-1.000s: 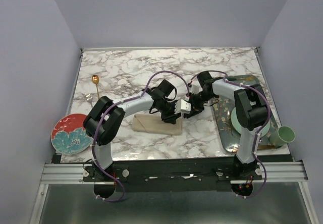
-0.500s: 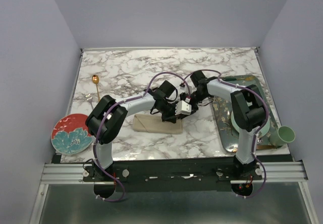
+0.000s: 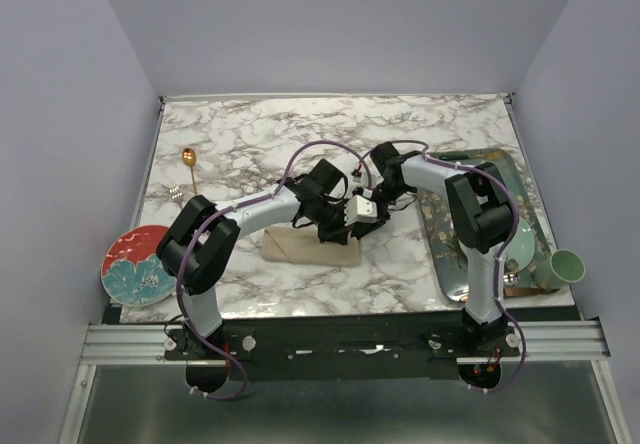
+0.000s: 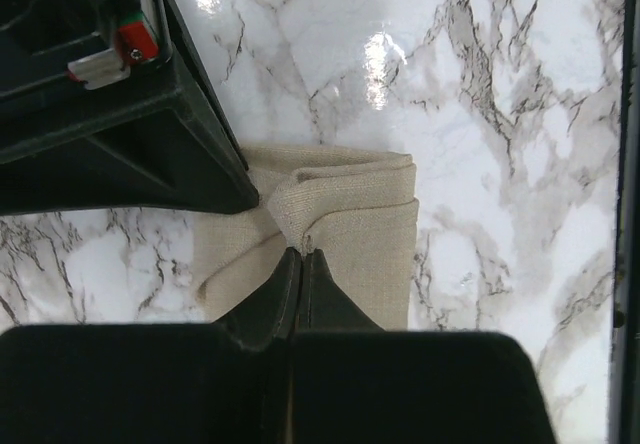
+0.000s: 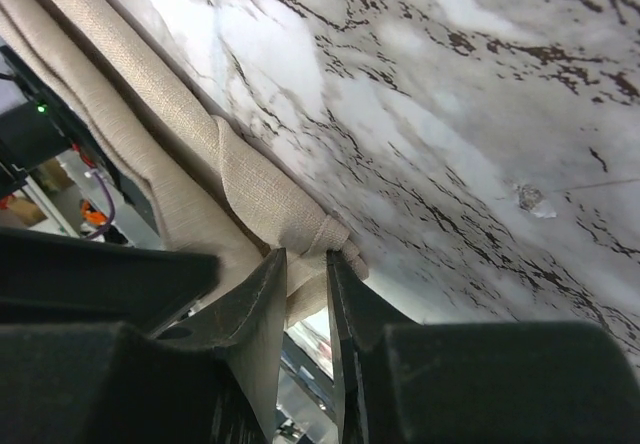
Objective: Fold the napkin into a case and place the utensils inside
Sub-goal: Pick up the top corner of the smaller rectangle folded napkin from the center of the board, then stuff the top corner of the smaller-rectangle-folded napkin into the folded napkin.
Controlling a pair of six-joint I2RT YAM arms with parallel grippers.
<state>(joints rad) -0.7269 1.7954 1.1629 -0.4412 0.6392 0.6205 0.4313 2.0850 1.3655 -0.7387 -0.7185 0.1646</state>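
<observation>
The beige napkin [image 3: 305,248] lies folded into an oblong on the marble table, just in front of both grippers. My left gripper [image 4: 302,254] is shut, pinching a raised pleat of the napkin [image 4: 355,214] near its end. My right gripper [image 5: 304,256] faces it from the right, its jaws closed to a narrow gap on a folded corner of the napkin [image 5: 250,184]. In the top view the two grippers [image 3: 335,228] [image 3: 366,211] meet over the napkin's right end. The gold spoon [image 3: 188,160] and fork [image 3: 176,192] lie far left, apart from the cloth.
A red floral plate [image 3: 140,264] sits at the near left edge. On the right stands a patterned tray [image 3: 445,264] holding a pale green plate [image 3: 518,252], with a green cup [image 3: 565,266] beside it. The right gripper's black body [image 4: 110,114] fills the left wrist view's upper left.
My left gripper has closed onto the napkin's pleat. The right arm has shifted left toward the cloth, bringing its gripper close against the left one.
</observation>
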